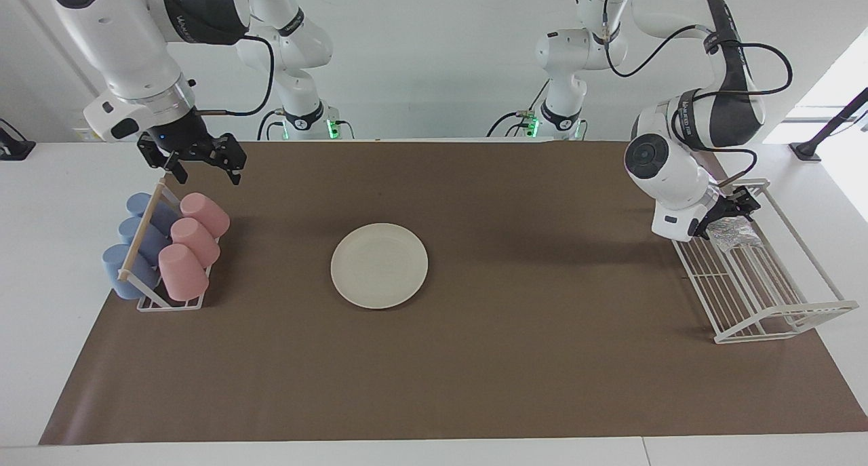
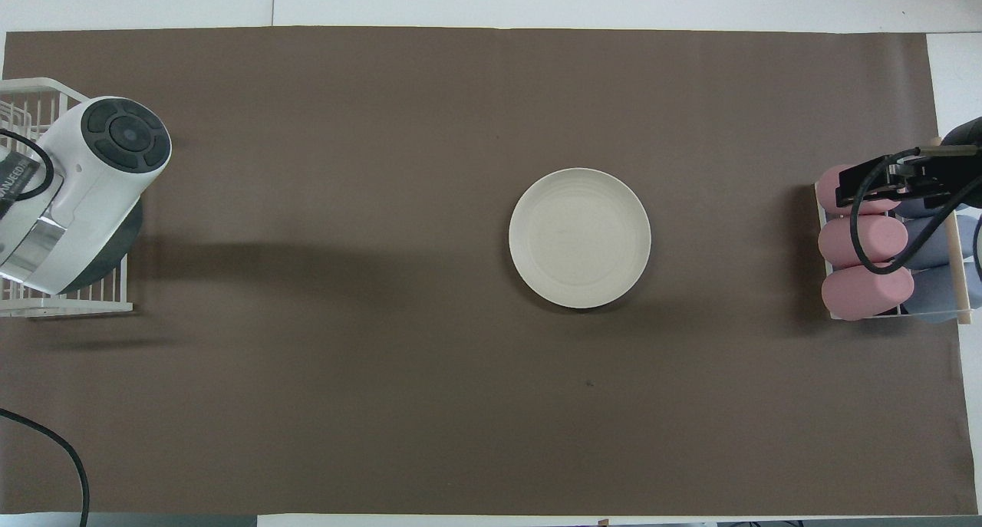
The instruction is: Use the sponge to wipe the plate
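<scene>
robot lab: two white arms [image 1: 129, 45], brown-papered table [image 1: 542, 357]

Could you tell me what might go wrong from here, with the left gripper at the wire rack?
1. The sponge lies in the white wire rack right by the open left gripper; lifting away could snag and drag it.
2. The plate sits mid-mat, with no sponge on it; whether wiping happened cannot be confirmed.
3. The open right gripper hangs just over the cup rack; descending could knock cups.

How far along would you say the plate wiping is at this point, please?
The wiping itself can't be confirmed. The sponge lies in the wire rack, with the open left hand just above it. The plate sits alone mid-table. The right hand waits open above the cup rack.
</scene>
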Robot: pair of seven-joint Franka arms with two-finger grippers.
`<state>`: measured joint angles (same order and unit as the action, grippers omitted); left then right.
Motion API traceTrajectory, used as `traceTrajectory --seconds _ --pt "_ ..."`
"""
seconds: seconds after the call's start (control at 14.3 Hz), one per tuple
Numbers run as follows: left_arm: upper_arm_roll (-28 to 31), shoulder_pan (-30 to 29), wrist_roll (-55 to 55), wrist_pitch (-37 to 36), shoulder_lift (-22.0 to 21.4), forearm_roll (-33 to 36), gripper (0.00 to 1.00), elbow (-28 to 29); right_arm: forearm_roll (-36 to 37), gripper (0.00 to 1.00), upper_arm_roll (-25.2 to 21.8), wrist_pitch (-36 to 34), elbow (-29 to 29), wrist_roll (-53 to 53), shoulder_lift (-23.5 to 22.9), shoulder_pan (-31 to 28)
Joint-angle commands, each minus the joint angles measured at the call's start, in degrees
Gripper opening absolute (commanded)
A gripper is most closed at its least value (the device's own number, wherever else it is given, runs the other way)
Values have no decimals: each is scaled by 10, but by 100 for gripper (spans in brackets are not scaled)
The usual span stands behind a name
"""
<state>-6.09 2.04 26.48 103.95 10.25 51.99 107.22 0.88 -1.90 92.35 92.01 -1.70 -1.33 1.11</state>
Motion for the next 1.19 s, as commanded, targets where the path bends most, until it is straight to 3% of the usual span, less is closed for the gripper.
traceTrajectory --seconds 0.0,0.21,0.56,0.91,1.12 --pt "3 5 16 2 -13 -47 100 -1 2 100 1 -5 -1 -3 5 -3" --pt "3 9 15 -30 -15 -134 100 -31 2 100 1 -5 -1 -3 5 -3" --pt "6 1 9 -76 -36 -355 100 -94 2 100 1 -5 -1 -4 5 -2" --pt "13 -3 -39 -154 -127 -500 100 -93 2 100 1 -5 -1 -5 5 -2" --pt "13 -2 -80 -183 -161 -535 100 -91 2 100 1 -5 -1 -5 5 -2"
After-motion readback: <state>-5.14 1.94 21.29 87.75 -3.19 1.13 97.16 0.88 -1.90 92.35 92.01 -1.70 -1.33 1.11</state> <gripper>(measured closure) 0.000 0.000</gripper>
